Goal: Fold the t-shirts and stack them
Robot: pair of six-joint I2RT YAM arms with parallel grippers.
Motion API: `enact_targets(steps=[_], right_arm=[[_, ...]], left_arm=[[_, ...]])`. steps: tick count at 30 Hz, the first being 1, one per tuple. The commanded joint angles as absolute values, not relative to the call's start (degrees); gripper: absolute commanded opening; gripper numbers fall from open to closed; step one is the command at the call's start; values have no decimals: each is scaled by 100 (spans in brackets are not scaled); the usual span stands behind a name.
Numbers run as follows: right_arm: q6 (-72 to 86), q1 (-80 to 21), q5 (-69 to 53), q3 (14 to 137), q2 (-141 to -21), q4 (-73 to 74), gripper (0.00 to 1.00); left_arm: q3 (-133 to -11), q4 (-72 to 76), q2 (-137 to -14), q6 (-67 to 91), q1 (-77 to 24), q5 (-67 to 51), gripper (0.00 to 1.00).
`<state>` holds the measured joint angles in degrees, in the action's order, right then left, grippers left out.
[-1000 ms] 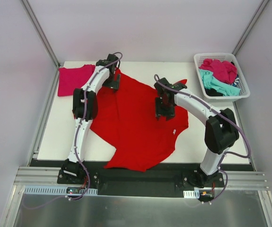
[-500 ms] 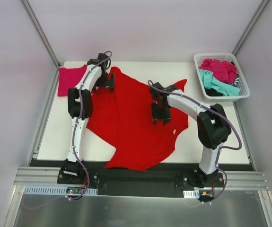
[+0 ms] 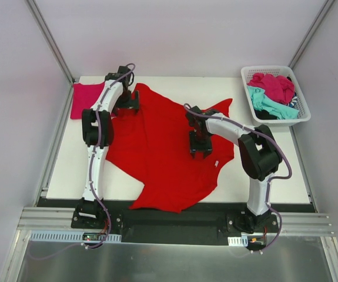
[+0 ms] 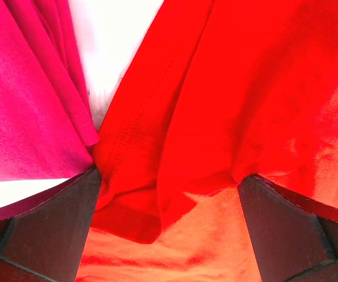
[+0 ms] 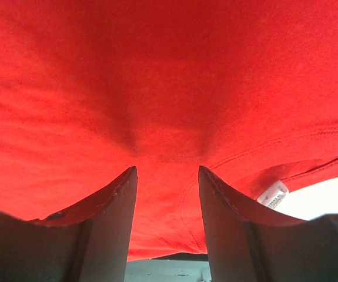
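Top external view shows the red shirt [image 3: 157, 153] lying across the surface [image 3: 69, 164] between both arms, left gripper [image 3: 129, 104] spread wide at its far-left corner, right gripper [image 3: 201, 150] half spread, low over its right side by the label [image 3: 216, 164].

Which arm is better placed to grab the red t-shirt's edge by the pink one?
Left: its open fingers straddle the edge of the bright red cloth t-shirt, next to the magenta-pink cloth t-shirt.

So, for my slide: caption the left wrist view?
Open left gripper over the red t-shirt, bunched beside the magenta-pink t-shirt.
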<state>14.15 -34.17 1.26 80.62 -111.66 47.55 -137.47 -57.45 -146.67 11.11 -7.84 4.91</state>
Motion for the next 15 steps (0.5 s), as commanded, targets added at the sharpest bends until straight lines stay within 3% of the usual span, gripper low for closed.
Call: enact_targets(steps=[1,15], right_arm=[[1494,-3296,167,8051,-11171,4693,49],[1380,-3138,150,7743,-10960,4614,49]], left_arm=[[-13799,-5959,-14467,1072,-615,659,99],[-13843,-5968,-14502,1072,-439,686,99]])
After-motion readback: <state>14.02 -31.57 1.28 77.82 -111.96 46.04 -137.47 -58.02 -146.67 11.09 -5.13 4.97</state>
